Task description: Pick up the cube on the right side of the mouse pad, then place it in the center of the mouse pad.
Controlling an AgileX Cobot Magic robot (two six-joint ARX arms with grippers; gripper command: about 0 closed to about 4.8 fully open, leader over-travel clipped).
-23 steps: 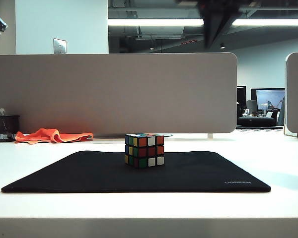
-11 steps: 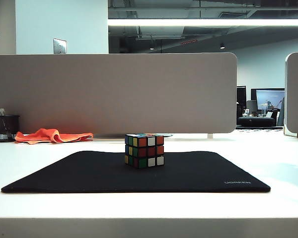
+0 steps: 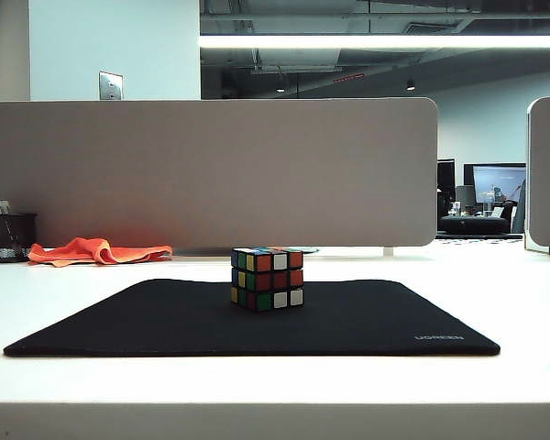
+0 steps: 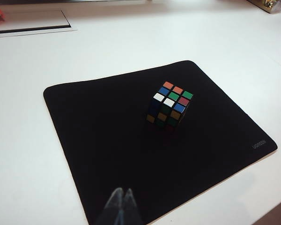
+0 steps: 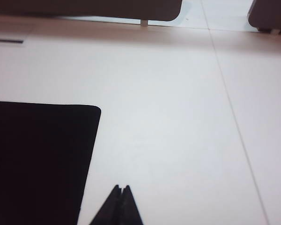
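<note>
Cube (image 3: 267, 278) sits mid mouse pad (image 3: 165, 321). Left gripper (image 4: 121, 199) hangs high above the pad's edge, right gripper (image 5: 121, 191) above bare table (image 5: 178, 117); both pinched shut, empty. Only the exterior and left wrist views show an orange cloth (image 3: 96, 250).

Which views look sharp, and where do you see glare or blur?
Exterior view: ceiling light strip glares; cube sharp. Left wrist view: cube sharp on mouse pad, left gripper blurred. Right wrist view: white table washed bright, right gripper dark.

Mouse pad (image 3: 165, 321) on white table (image 3: 257, 376)
</note>
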